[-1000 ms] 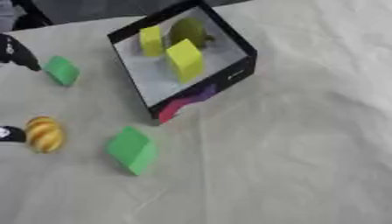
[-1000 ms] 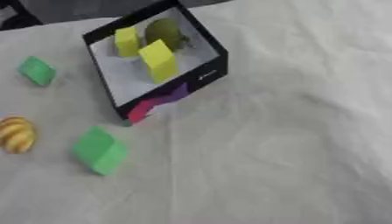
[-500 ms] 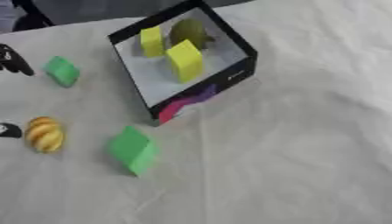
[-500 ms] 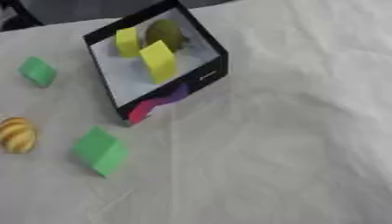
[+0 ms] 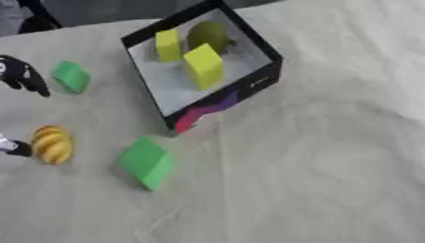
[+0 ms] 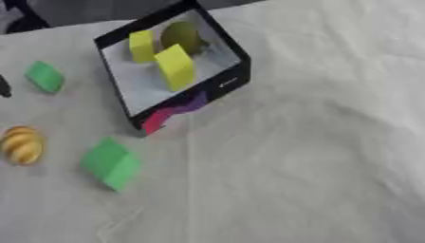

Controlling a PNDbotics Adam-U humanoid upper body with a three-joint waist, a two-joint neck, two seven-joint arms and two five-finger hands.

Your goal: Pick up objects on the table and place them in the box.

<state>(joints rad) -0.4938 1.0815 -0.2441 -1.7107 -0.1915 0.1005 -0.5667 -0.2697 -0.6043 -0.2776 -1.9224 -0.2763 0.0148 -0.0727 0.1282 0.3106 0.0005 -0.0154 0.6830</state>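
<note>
Box (image 5: 249,85) sits far centre on the cloth (image 5: 332,166), wide bare room to its right. Left of it: two green blocks (image 5: 148,162) (image 5: 70,76) and a striped yellow piece (image 5: 51,144). My left hand (image 5: 21,73) shows at the left edge; I cannot tell its grip.

Left hand (image 5: 20,74) at left edge

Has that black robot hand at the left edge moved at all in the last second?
Yes. The left hand has come slightly further into view from the left edge.
</note>
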